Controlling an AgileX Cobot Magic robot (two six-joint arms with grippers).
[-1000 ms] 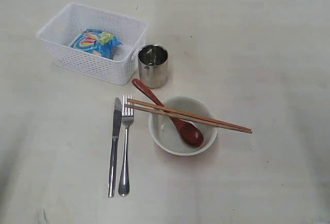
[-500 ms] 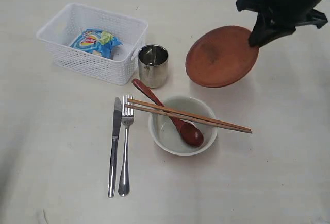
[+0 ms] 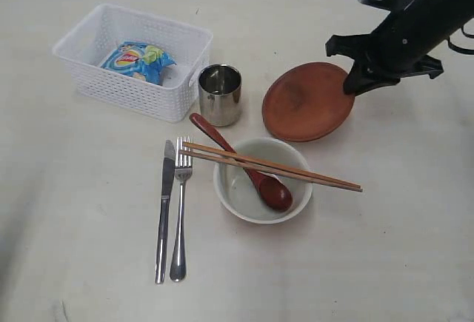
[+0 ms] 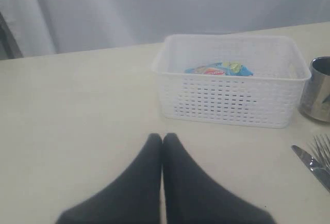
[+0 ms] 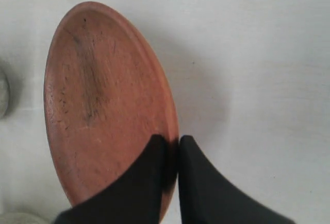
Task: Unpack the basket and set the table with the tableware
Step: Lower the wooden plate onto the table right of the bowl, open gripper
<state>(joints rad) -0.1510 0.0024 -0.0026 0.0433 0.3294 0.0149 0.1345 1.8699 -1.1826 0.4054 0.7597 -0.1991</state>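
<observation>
Right wrist view: my right gripper (image 5: pixel 172 144) is clamped on the rim of the reddish-brown plate (image 5: pixel 98 95), one finger on each face. From the exterior view, the plate (image 3: pixel 304 104) sits tilted beside the steel cup (image 3: pixel 220 94) and just behind the white bowl (image 3: pixel 237 192), which holds the red spoon (image 3: pixel 275 192), with chopsticks (image 3: pixel 296 170) across its rim. The knife (image 3: pixel 164 211) and fork (image 3: pixel 179 218) lie side by side on the table (image 3: pixel 385 226). My left gripper (image 4: pixel 163 139) is pressed together on nothing, facing the basket (image 4: pixel 227 100), which holds a snack bag (image 3: pixel 137 59).
</observation>
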